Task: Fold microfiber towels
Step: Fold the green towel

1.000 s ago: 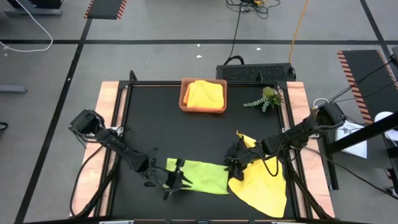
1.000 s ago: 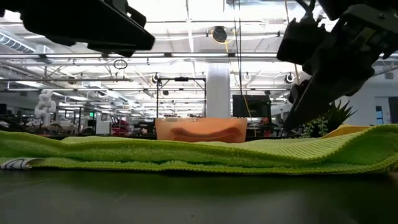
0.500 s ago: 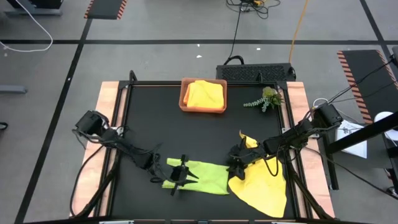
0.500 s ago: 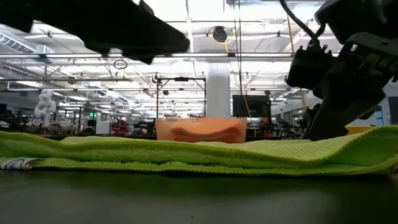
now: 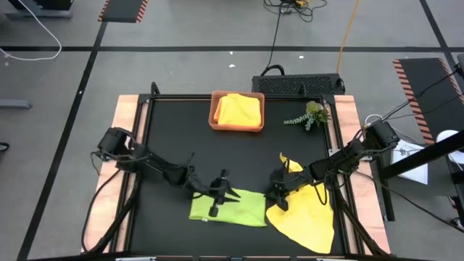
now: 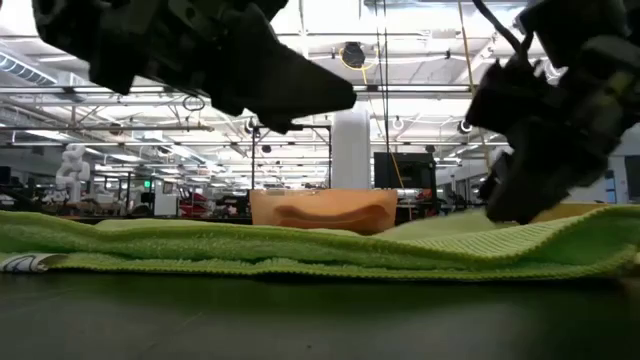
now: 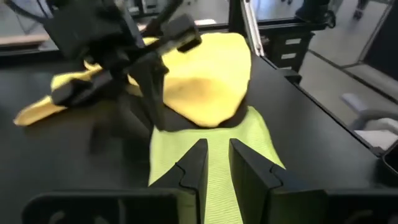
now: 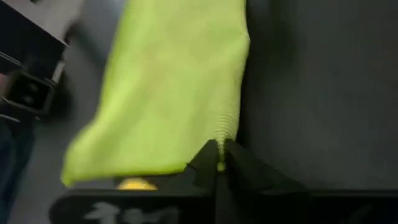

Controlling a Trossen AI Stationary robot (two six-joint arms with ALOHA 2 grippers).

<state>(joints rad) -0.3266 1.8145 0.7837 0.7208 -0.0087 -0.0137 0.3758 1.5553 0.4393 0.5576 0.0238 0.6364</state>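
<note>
Lime green microfiber towel (image 5: 228, 208) lies flat on the black table (image 5: 232, 152) near its front edge, roughly centred; in the low view it fills the foreground as a wide rumpled band (image 6: 300, 250). Just beside it toward the right arm's side, a yellow towel (image 5: 304, 216) is spread flat, one corner raised into a small peak near the right arm; its edge meets or slightly overlaps the green one, and the left wrist view shows it (image 7: 205, 74) lying just past the green cloth (image 7: 214, 168).

Above the green towel's rear edge, the left gripper (image 5: 220, 194) hovers with its fingers (image 7: 196, 165) a narrow gap apart and nothing between them, the green cloth lying underneath. The right gripper (image 5: 278, 194) sits at the green towel's corner beside the yellow towel; the right wrist view shows its fingers (image 8: 205, 163) closed tight on the edge of the green cloth (image 8: 168, 93).

Farther back, near the table's rear edge, an orange-brown tray (image 5: 237, 126) holds another yellow towel (image 5: 239, 109), folded. A small green plant sprig (image 5: 310, 116) lies near the rear right corner, well apart from the tray.
</note>
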